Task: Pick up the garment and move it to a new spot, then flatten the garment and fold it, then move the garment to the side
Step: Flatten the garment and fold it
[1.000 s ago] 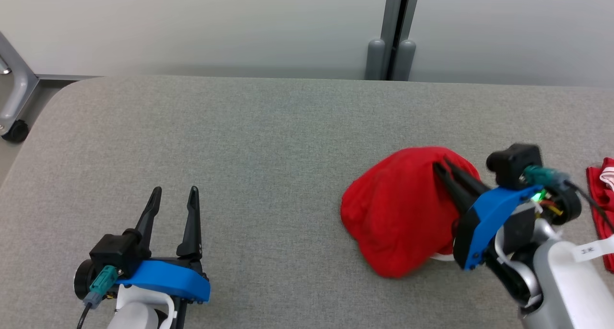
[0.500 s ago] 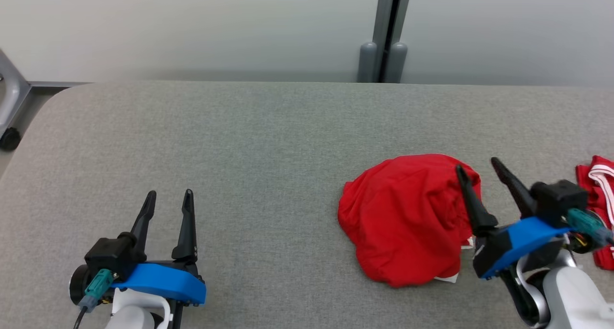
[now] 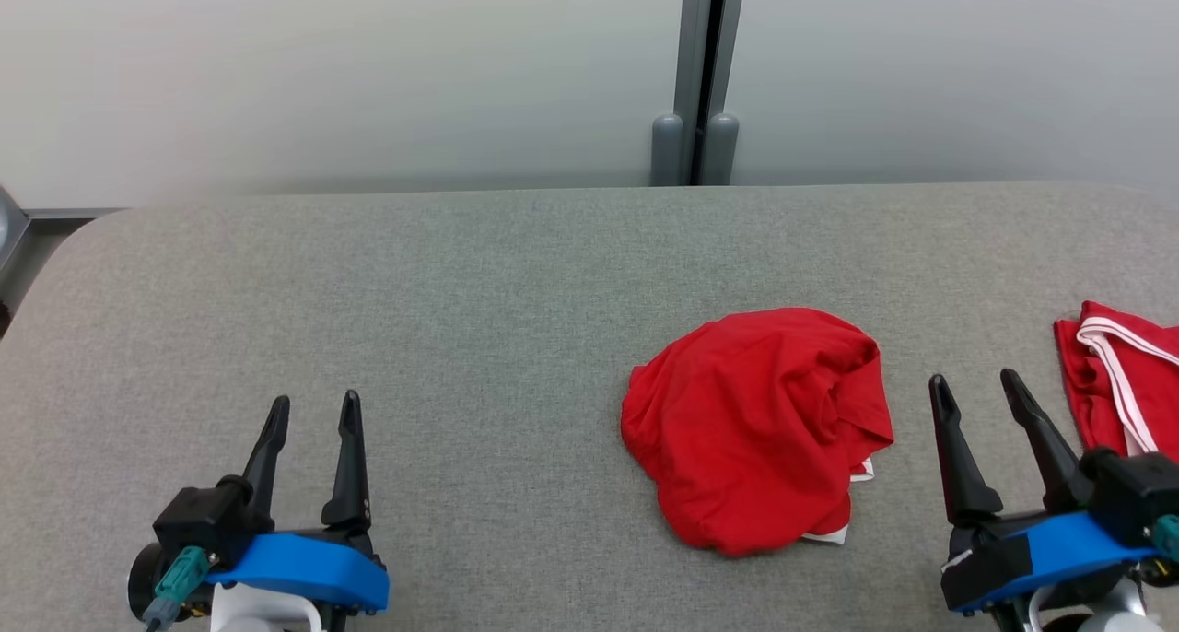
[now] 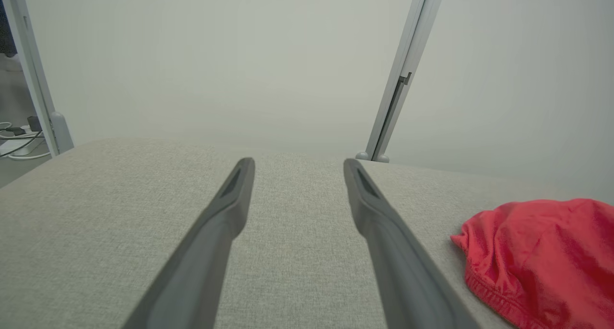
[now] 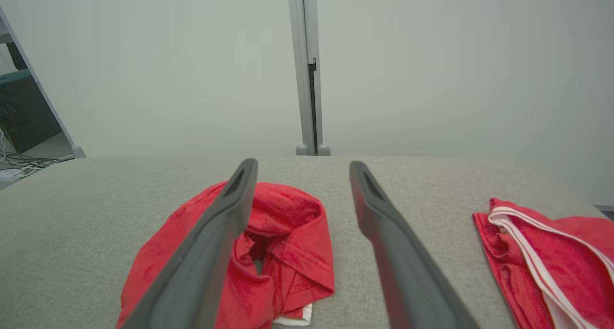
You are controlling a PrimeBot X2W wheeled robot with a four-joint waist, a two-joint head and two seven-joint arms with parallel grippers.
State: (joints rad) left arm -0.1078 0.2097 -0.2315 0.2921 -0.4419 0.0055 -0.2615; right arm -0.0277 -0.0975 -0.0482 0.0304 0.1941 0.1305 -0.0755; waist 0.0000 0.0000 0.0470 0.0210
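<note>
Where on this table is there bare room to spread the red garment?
Widest bare table: between the left gripper and the crumpled garment, back to the far edge. Crowded at right: the right gripper stands between it and a white-striped garment.

A broad grey fabric-covered table with rounded corners stands against pale grey-white partition panels. A slim grey metal post joins two panels and ends in two rounded feet at the table's far edge. The light is soft and even. At the left wrist view's far left, what look like loose cables lie on the floor beside a second grey post.
</note>
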